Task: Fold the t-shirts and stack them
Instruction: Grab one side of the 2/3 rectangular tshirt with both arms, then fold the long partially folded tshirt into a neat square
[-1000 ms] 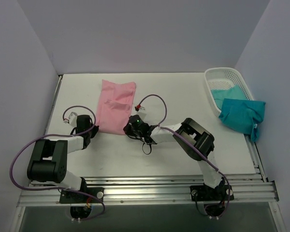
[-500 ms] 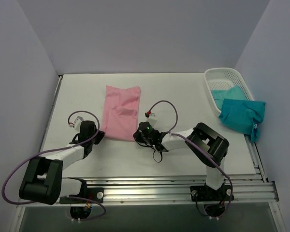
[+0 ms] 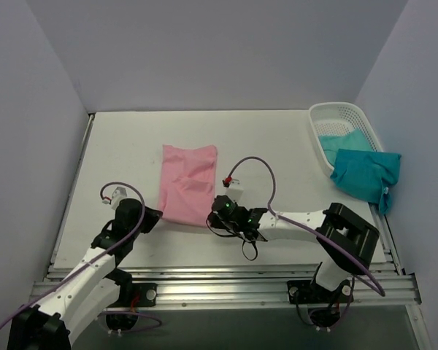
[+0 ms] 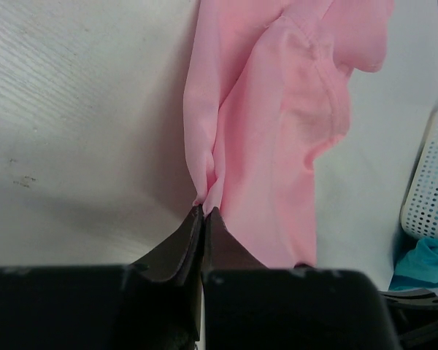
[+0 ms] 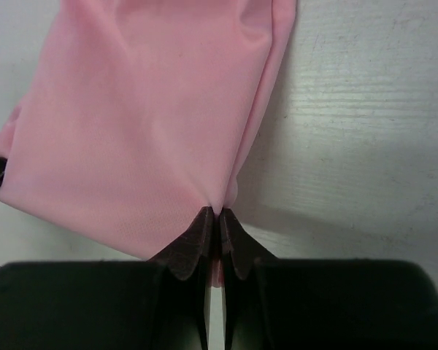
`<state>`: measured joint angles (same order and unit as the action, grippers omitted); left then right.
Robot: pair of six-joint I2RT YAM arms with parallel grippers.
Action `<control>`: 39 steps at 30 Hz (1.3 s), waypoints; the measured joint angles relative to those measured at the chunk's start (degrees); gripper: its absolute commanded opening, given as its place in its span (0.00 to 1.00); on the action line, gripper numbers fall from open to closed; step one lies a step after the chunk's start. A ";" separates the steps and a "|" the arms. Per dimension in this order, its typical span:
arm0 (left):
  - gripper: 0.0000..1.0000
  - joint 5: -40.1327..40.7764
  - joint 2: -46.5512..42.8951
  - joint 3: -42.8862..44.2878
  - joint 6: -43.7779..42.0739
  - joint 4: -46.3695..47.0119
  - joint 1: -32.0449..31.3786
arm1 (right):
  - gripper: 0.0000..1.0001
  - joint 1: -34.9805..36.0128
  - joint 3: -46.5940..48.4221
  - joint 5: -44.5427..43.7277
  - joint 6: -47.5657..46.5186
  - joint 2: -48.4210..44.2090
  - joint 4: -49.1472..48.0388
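The pink t-shirt [image 3: 187,182] lies folded lengthwise in a long strip in the middle of the table [image 3: 292,146]. My left gripper [image 3: 156,214] is shut on its near left corner, where the cloth [image 4: 277,131] bunches at the fingertips. My right gripper [image 3: 213,217] is shut on the near right corner, the fabric [image 5: 146,124] pinched between the closed jaws. A teal t-shirt [image 3: 365,173] hangs over the rim of the white basket [image 3: 343,111] at the far right, and another teal one [image 3: 343,140] lies inside it.
Walls close in the table on the left, back and right. A metal rail [image 3: 219,281] runs along the near edge by the arm bases. Cables [image 3: 252,164] loop above both wrists.
Both grippers have pulled the pink t-shirt's near edge toward the arm bases and to the right, dragging the whole strip that way. Both arms have risen a little.
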<state>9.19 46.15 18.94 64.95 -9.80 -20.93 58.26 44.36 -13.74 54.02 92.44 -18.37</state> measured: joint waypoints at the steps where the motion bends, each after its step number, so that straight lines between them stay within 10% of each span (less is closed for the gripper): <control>1: 0.02 -0.02 -1.75 0.00 -0.04 -1.38 -0.07 | 0.00 0.07 0.26 -0.42 -0.04 -1.18 1.16; 39: 0.07 2.99 34.03 37.20 -11.82 -2.14 3.08 | 0.00 -11.54 36.57 -5.53 -11.06 14.58 19.06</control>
<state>12.19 80.18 56.14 53.12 -11.94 -17.85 46.72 80.93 -19.27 42.96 107.02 0.69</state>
